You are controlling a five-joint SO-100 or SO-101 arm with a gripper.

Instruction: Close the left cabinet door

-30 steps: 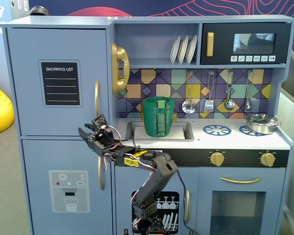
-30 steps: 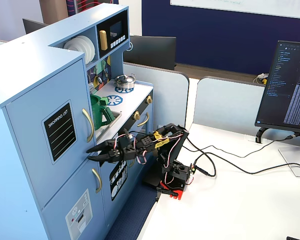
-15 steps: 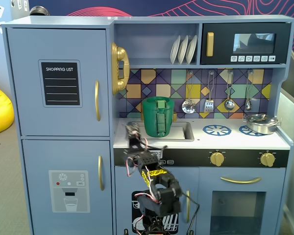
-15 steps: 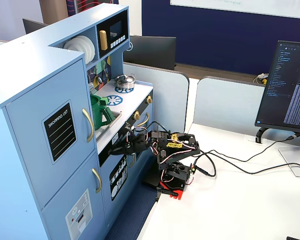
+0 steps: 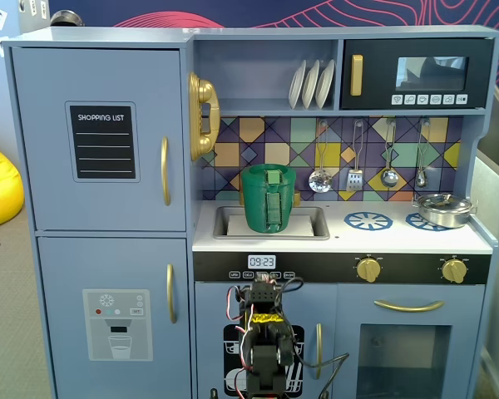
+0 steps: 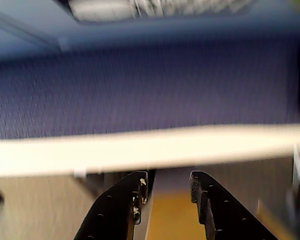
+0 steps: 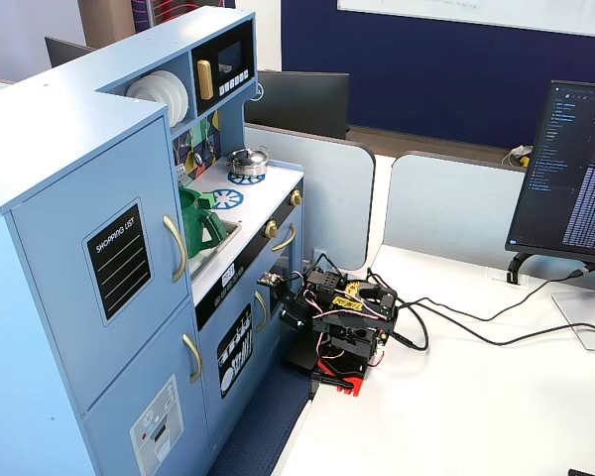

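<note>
The left cabinet door (image 5: 108, 83), light blue with a black "SHOPPING LIST" panel (image 5: 104, 141) and a curved gold handle (image 5: 165, 170), lies flush with the cabinet front in both fixed views; it also shows in a fixed view (image 7: 79, 208). My arm (image 5: 262, 341) is folded low on the white table in front of the kitchen's lower middle, well away from that door; it also shows in a fixed view (image 7: 342, 322). In the blurred wrist view my gripper (image 6: 168, 181) has its black fingers apart with nothing between them, over a white edge and a blue surface.
Below is the blue door with the dispenser graphic (image 5: 116, 324). A green pitcher (image 5: 270, 198) stands in the sink, with a gold phone (image 5: 202, 116), a black microwave (image 5: 416, 75) and a metal pot (image 5: 442, 208) nearby. A monitor (image 7: 575, 178) and cables (image 7: 456, 332) are on the table.
</note>
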